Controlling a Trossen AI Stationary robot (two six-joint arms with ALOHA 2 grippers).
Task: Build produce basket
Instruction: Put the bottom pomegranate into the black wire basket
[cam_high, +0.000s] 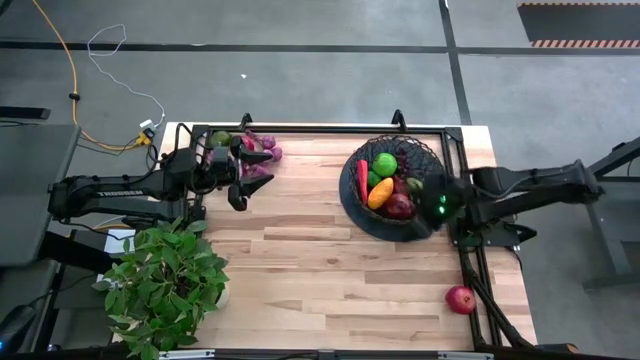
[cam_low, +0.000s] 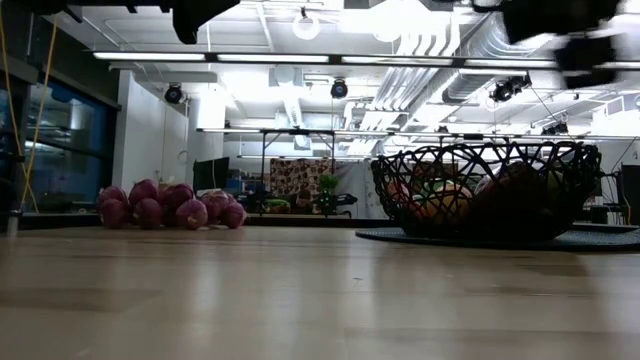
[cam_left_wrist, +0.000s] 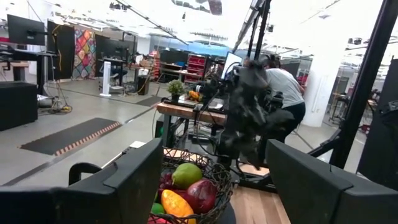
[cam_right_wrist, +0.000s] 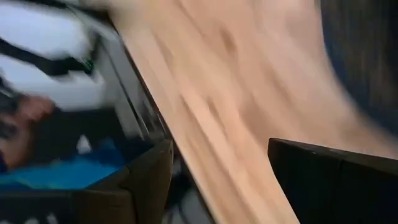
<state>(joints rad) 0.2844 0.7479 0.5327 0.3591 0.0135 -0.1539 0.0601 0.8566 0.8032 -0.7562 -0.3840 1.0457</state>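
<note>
Basket (cam_high: 395, 186), upper right of the high view — part-filled. Red apple (cam_high: 460, 298) loose at lower right, nearest the right gripper (cam_high: 441, 204), jaws apart, empty. Left gripper (cam_high: 239, 178) — parted, empty — beside red onions (cam_high: 258, 152), upper left.

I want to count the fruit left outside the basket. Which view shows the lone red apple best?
The high view: the red apple lies in plain sight near the table's near right corner, apart from the basket. The low view and both wrist views do not show it.
</note>
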